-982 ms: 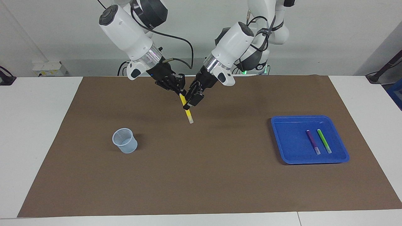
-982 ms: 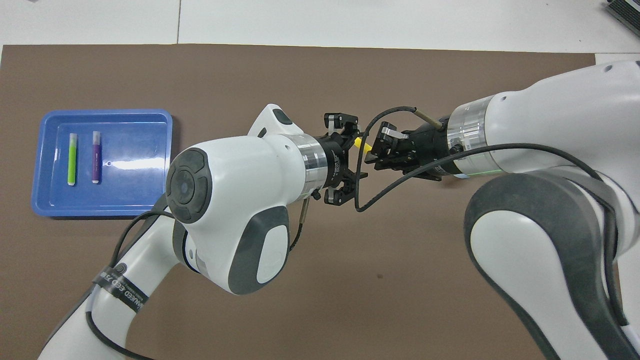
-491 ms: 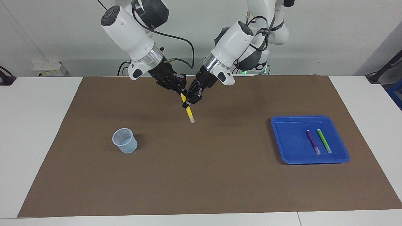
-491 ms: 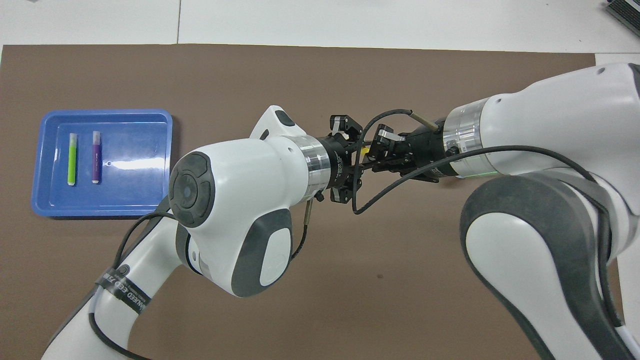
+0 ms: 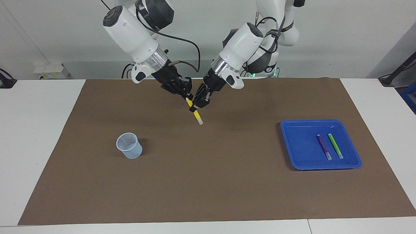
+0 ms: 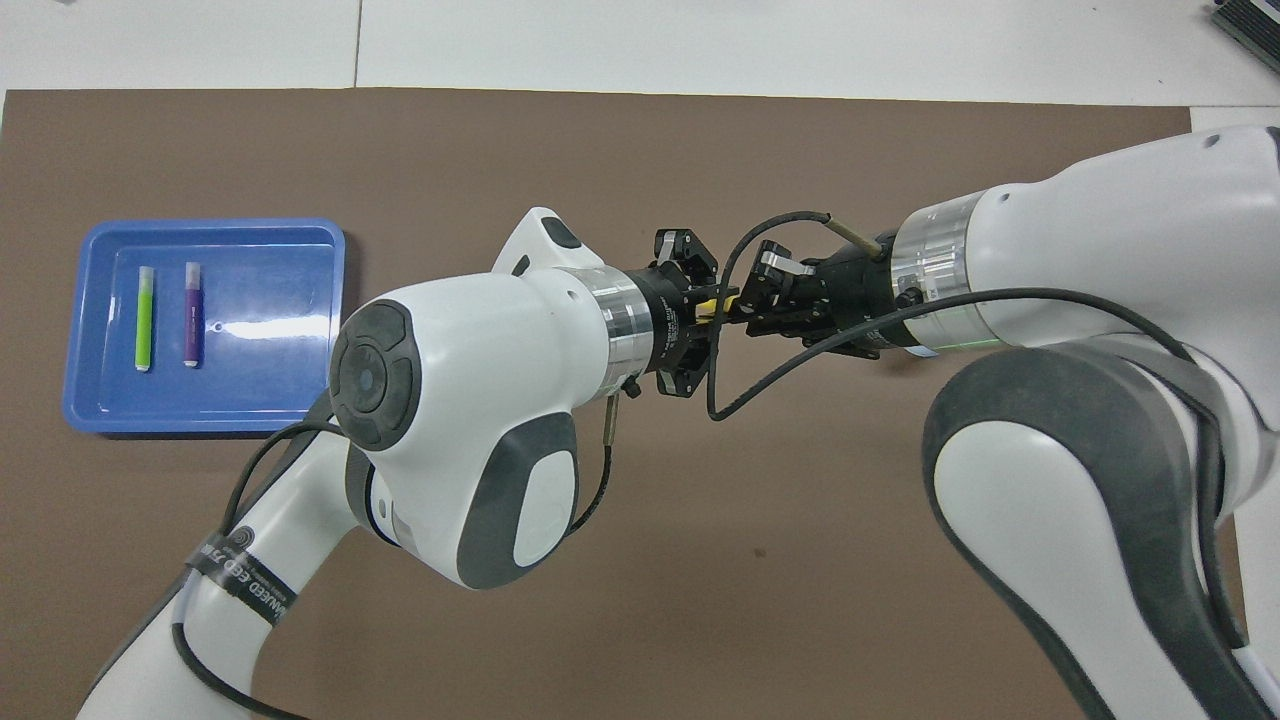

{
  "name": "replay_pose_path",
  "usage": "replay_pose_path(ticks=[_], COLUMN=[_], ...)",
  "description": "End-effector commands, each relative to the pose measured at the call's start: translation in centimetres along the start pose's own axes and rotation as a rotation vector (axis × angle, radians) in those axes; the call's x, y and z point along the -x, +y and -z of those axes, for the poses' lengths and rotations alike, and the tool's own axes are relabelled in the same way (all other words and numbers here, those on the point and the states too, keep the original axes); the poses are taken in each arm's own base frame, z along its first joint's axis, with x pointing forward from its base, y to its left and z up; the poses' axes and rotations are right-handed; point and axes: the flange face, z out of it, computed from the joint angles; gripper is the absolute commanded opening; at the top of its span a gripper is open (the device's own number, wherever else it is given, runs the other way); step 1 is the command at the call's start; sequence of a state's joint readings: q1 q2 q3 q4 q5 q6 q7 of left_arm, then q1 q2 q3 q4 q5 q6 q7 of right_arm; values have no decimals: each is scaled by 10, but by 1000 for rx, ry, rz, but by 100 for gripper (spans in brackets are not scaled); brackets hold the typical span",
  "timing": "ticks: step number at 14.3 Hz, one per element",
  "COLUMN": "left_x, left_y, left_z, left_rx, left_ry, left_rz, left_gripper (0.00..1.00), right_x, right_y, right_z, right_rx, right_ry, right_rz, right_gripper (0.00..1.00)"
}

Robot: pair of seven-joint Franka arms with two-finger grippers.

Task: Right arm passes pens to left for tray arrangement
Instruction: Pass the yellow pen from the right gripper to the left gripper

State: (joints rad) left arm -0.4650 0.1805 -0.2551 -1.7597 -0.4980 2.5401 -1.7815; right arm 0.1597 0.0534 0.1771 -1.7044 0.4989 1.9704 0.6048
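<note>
A yellow pen hangs slanted in the air over the brown mat, pale end down. My right gripper is shut on its upper end. My left gripper is shut on its middle, just below the right one. The blue tray lies toward the left arm's end of the table. In it a purple pen and a green pen lie side by side.
A small clear plastic cup stands upright on the brown mat toward the right arm's end; the right arm hides it in the overhead view. White tabletop borders the mat on all sides but the one by the arms.
My left gripper has closed on the yellow pen, which the right gripper still holds. The pen has stayed at about the same height.
</note>
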Motion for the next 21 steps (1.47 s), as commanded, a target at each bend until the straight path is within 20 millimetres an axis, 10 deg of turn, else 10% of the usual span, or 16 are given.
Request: replay_pose_path(ticks=[1, 4, 11, 21], left_x=[-2, -3, -31, -173], left_y=[2, 2, 11, 52], left_z=[4, 5, 12, 76], left_rx=[19, 13, -49, -266], left_ry=[-2, 10, 138, 248], left_rz=[8, -6, -113, -456], left_gripper=[0, 0, 0, 0], right_x=[5, 2, -19, -94], right_y=[0, 2, 26, 183], right_z=[-3, 1, 36, 127], right_rx=[-15, -13, 112, 459], right_ry=[-14, -6, 20, -11], right_rz=[-20, -21, 75, 413], right_gripper=[2, 73, 99, 100])
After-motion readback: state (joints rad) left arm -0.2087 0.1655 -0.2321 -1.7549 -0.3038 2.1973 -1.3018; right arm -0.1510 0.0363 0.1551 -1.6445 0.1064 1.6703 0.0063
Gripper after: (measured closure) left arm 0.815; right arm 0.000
